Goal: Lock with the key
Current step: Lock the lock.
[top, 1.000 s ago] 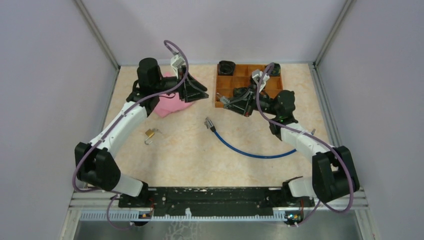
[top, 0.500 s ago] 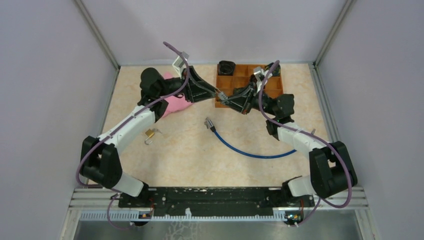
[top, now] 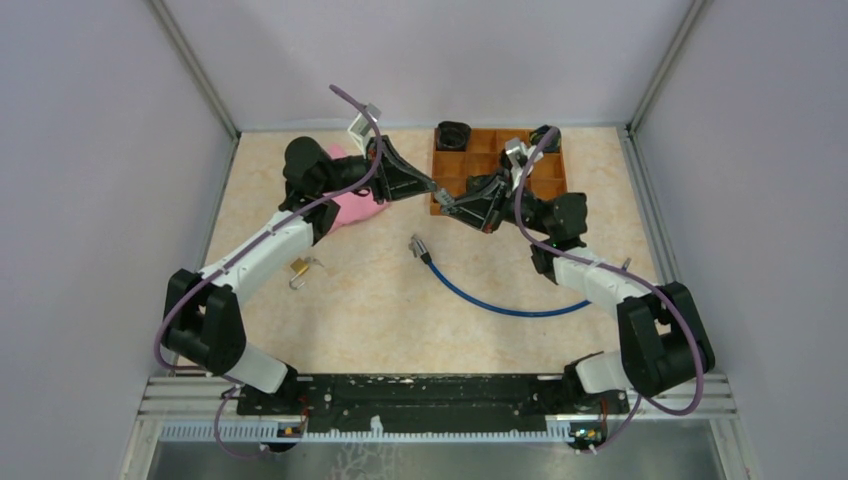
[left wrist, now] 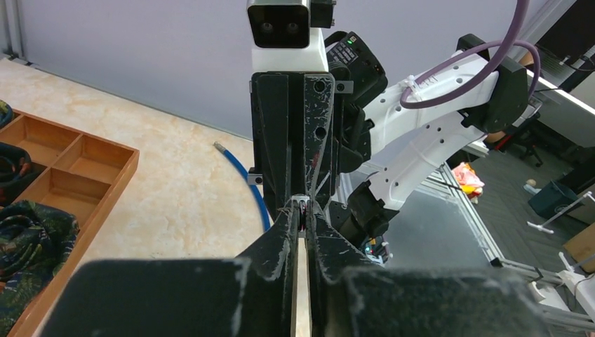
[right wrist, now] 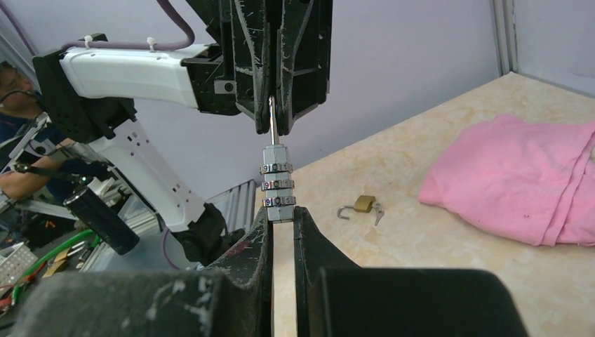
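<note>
A brass padlock (top: 299,266) lies on the table with its shackle open and the key (right wrist: 377,212) in it, left of centre; neither gripper touches it. In mid-air in front of the wooden tray, my right gripper (right wrist: 281,213) is shut on the body of a silver combination lock (right wrist: 278,179). My left gripper (left wrist: 302,210) meets it from the other side, its jaws shut on the lock's thin metal shackle (right wrist: 271,119). From above, both grippers meet at the silver combination lock (top: 444,196).
A pink cloth (top: 352,207) lies at the back left under the left arm. A wooden compartment tray (top: 495,131) with dark items stands at the back centre. A blue cable (top: 500,303) curves across the table's middle to the right.
The left arm moved a short way right to the right gripper. Its jaws closed on the shackle of the combination lock. The right gripper kept its hold.
</note>
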You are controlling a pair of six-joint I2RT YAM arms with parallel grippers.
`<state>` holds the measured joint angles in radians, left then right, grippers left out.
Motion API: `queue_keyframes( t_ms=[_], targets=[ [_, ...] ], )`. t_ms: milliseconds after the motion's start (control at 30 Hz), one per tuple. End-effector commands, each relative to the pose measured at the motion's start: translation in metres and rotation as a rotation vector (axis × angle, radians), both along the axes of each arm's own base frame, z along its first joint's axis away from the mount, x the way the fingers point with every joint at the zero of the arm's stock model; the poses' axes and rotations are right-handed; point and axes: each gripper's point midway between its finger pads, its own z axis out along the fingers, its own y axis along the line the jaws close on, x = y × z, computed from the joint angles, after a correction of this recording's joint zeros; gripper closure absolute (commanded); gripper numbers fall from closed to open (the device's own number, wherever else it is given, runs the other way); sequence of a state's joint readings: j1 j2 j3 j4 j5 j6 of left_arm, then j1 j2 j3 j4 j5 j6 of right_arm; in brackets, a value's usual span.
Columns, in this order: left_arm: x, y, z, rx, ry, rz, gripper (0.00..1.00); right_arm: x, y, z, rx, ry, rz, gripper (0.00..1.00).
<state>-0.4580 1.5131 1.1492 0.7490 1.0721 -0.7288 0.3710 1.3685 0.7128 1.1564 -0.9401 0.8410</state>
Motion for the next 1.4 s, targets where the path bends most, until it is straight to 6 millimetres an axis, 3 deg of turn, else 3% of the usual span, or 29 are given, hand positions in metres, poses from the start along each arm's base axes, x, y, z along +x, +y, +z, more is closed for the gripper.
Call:
queue_keyframes(
  t_ms=[0,67,167,367,467,633,833,1200,1367],
  targets=[
    [-0.003,-0.002,0.001,-0.006,-0.033,-0.008,0.94,-0.003,0.0,0.008,0.014,-0.061,-0.007,1.0],
    [-0.001,-0.002,0.001,-0.002,-0.037,-0.006,1.0,-0.004,0.001,0.004,0.002,-0.07,-0.004,1.0],
    [0.0,-0.003,-0.001,0.018,-0.044,0.001,1.0,-0.005,0.002,-0.003,-0.028,-0.092,-0.004,1.0],
    [0.004,-0.004,-0.014,0.098,-0.073,0.024,1.0,-0.004,0.002,-0.02,-0.11,-0.127,-0.005,0.84],
    [0.003,-0.004,-0.016,0.111,-0.088,0.025,1.0,-0.004,0.002,-0.027,-0.135,-0.148,-0.006,0.81],
    [0.003,-0.006,-0.018,0.128,-0.103,0.023,1.0,-0.007,0.001,-0.035,-0.154,-0.169,-0.004,0.82],
    [0.0,-0.013,-0.022,0.145,-0.105,0.008,1.0,-0.01,0.001,-0.035,-0.156,-0.174,0.003,0.94],
    [0.004,-0.013,-0.027,0.177,-0.118,0.038,1.0,-0.02,-0.001,-0.04,-0.199,-0.24,0.038,0.64],
    [0.003,-0.014,-0.03,0.19,-0.121,0.044,1.0,-0.013,-0.002,-0.043,-0.221,-0.228,0.012,0.63]
  ],
)
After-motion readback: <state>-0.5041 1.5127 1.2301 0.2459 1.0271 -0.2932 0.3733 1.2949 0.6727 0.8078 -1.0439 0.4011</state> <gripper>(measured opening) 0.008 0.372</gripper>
